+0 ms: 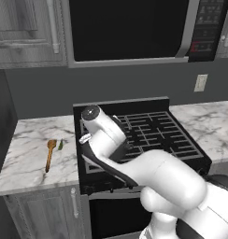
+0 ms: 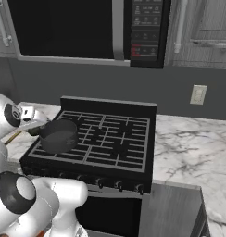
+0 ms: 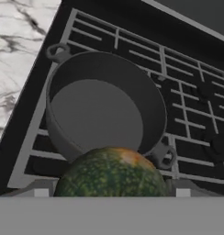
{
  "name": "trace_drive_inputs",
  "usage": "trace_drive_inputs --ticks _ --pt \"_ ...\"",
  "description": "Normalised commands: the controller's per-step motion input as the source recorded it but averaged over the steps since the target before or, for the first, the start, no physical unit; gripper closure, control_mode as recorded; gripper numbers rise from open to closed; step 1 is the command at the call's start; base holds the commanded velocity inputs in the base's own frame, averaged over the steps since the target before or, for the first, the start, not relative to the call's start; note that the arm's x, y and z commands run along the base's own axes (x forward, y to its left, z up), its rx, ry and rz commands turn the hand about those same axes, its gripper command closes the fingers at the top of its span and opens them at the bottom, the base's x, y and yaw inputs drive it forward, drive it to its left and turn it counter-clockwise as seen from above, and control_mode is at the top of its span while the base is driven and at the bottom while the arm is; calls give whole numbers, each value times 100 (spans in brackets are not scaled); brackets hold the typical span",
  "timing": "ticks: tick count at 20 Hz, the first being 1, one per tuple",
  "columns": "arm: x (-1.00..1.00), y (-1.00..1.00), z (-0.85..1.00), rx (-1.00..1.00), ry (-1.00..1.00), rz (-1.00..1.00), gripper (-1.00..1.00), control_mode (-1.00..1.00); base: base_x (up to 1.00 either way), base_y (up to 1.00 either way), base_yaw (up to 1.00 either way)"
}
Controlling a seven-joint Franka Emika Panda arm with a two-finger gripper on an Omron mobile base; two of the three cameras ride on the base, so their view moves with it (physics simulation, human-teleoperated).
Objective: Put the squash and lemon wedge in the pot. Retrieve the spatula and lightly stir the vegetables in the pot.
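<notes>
The squash (image 3: 111, 172), dark green with an orange patch, sits between my fingertips in the hand view, and my gripper (image 3: 112, 193) is shut on it. It hangs just above the near rim of the empty dark grey pot (image 3: 102, 108), which stands on the stove's front left burner (image 2: 58, 135). On the left counter lie the wooden spatula (image 1: 50, 154) and, just right of its head, the tiny lemon wedge (image 1: 60, 145). In the left base view my own arm hides the pot and the hand.
The black stove grates (image 1: 153, 133) stretch right of the pot. Marble counter (image 1: 27, 154) lies to the left and more counter (image 2: 189, 143) to the right. A microwave (image 1: 130, 28) hangs above the stove. The stove's raised back panel (image 2: 108, 107) stands behind.
</notes>
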Motion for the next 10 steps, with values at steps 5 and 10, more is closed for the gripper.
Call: trace_drive_inputs --ticks 5,10 --pt "30 -61 -9 0 0 -16 100 -100 0 0 0" --pt "45 -35 -24 4 0 -5 100 -100 0 0 0"
